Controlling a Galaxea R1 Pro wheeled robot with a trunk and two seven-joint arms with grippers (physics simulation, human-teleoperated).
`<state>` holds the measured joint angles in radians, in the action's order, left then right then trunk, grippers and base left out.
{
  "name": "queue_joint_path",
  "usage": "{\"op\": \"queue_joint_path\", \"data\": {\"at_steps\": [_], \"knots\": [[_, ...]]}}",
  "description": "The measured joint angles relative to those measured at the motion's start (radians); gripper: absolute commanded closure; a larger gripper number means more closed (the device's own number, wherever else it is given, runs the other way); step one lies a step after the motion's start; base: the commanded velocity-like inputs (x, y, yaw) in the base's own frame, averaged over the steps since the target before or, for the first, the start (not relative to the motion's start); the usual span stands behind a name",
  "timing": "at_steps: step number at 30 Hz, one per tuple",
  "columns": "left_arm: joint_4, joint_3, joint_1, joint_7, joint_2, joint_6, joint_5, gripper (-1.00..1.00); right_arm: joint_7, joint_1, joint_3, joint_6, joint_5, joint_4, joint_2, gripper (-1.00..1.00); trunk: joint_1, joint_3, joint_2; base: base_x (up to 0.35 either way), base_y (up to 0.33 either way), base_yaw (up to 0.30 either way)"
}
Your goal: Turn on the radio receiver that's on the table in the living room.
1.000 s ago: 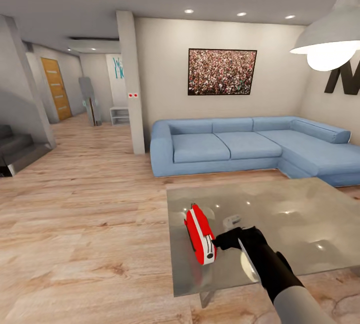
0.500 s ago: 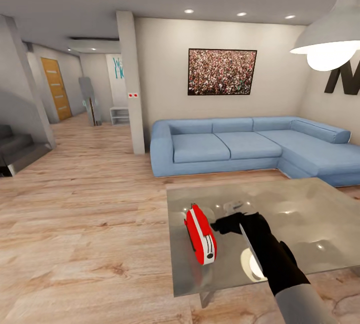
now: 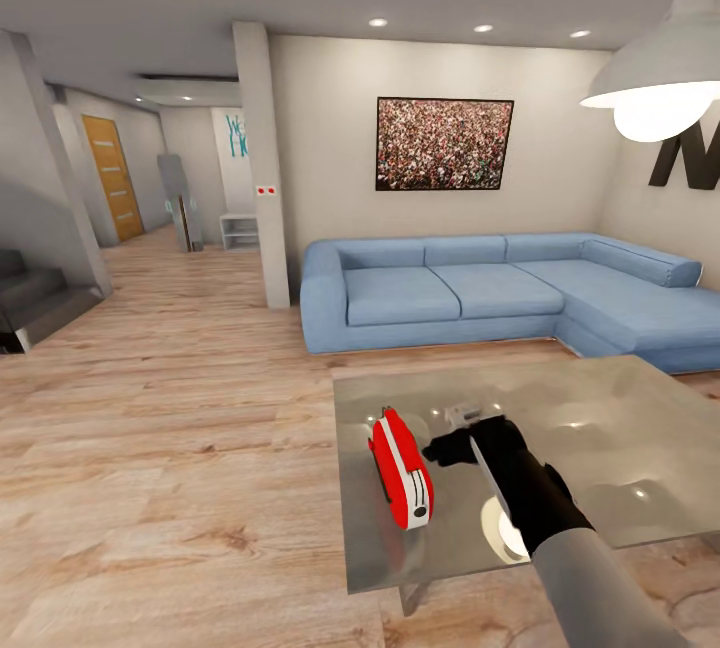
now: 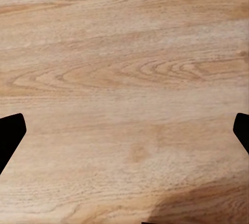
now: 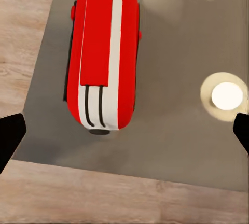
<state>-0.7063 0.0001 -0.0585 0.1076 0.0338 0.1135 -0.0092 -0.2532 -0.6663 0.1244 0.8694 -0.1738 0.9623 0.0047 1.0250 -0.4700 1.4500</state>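
Glossy grey table (image 3: 620, 448) before blue sofa (image 3: 500, 288), red radio receiver (image 3: 402, 468), both fingers spread.

Blue L-shaped sofa (image 3: 500, 290) against a beige wall below a framed crowd picture (image 3: 444, 143), white pendant lamp (image 3: 663, 68) at upper right, square pillar (image 3: 262, 164) beside the sofa, orange-brown door (image 3: 112, 176) down the hallway, stairs (image 3: 30, 303) at far left.
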Motion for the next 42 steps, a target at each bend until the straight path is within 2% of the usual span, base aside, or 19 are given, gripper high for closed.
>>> {"op": "queue_joint_path", "data": {"at_steps": [4,5,11,14,21,23,29,34,42], "knots": [[0.000,0.000,0.000,0.000,0.000,0.000,0.000,-1.00,0.004,-0.025,0.000,-0.005,-0.002,-0.036,0.001,-1.00,0.000,0.000,0.000,0.000,0.000,0.000],[0.000,0.000,0.000,0.000,0.000,0.000,0.000,-1.00,0.003,-0.052,0.000,-0.005,0.002,-0.044,0.002,-1.00,0.000,0.000,0.000,0.000,0.000,0.000],[0.001,-0.001,0.000,0.000,0.000,0.000,0.000,-1.00,-0.002,-0.085,0.000,-0.004,0.007,-0.040,0.010,-1.00,0.000,0.000,0.000,0.000,0.000,0.000],[0.001,-0.002,0.000,0.000,0.000,0.000,0.000,-1.00,-0.001,-0.095,0.000,0.000,0.009,-0.035,0.031,-1.00,0.000,0.000,0.000,0.000,0.000,0.000],[0.000,-0.002,-0.001,0.000,0.000,-0.001,0.000,-1.00,0.009,-0.100,0.002,-0.001,0.012,-0.042,0.060,-1.00,0.000,0.000,0.000,0.000,0.000,0.000],[0.000,-0.002,0.000,0.000,-0.001,-0.013,0.001,-1.00,0.043,-0.102,0.003,-0.004,0.010,-0.072,0.077,-1.00,0.000,0.000,0.000,0.000,0.000,0.000],[0.000,-0.002,0.000,0.000,0.000,-0.058,0.001,-1.00,0.157,-0.116,0.002,-0.013,0.011,-0.116,0.096,-1.00,0.000,0.000,0.000,0.001,0.001,0.000],[0.000,-0.001,0.000,0.000,0.000,-0.066,0.001,-1.00,0.186,-0.119,0.000,-0.043,0.012,-0.122,0.099,-1.00,0.000,0.000,0.000,0.137,0.099,0.000],[0.000,0.000,0.000,0.000,0.004,-0.066,0.002,-1.00,0.191,-0.119,0.000,-0.054,0.011,-0.123,0.100,-1.00,0.000,0.000,0.000,0.189,0.136,0.000]]}}
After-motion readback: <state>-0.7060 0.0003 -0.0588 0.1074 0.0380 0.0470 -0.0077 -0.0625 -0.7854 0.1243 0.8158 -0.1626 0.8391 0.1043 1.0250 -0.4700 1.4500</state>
